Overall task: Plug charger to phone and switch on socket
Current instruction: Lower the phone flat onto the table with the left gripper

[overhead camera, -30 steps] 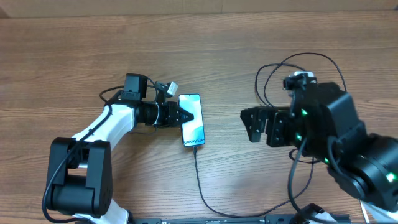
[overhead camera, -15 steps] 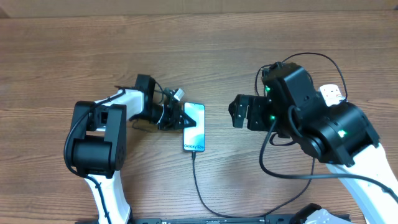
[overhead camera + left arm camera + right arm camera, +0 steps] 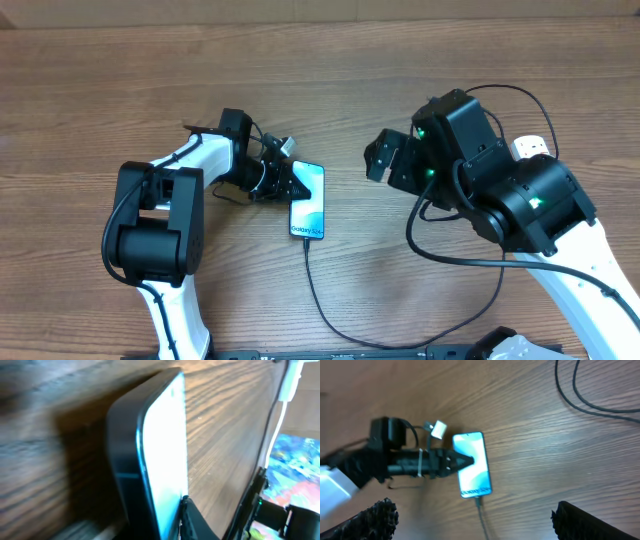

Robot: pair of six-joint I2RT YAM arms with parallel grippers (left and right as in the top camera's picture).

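The phone (image 3: 310, 205) lies on the wooden table with its blue-cyan screen up; it also shows in the right wrist view (image 3: 472, 472) and close up in the left wrist view (image 3: 165, 450). The black charger cable (image 3: 318, 300) runs from the phone's near end toward the front edge, its tip in the phone's port (image 3: 478, 498). My left gripper (image 3: 291, 184) is shut on the phone's left edge, one finger on the screen (image 3: 184, 507). My right gripper (image 3: 385, 160) is open and empty, above the table right of the phone. A white corner of the socket (image 3: 533, 148) shows behind the right arm.
Black cable loops (image 3: 470, 100) lie at the back right, also in the right wrist view (image 3: 590, 405). A small white plug (image 3: 283, 147) on a wire hangs by the left wrist. The right arm's body covers the right side of the table.
The right arm swung round and its gripper moved back and left, toward the phone. The left gripper came down and the phone turned a little with it.
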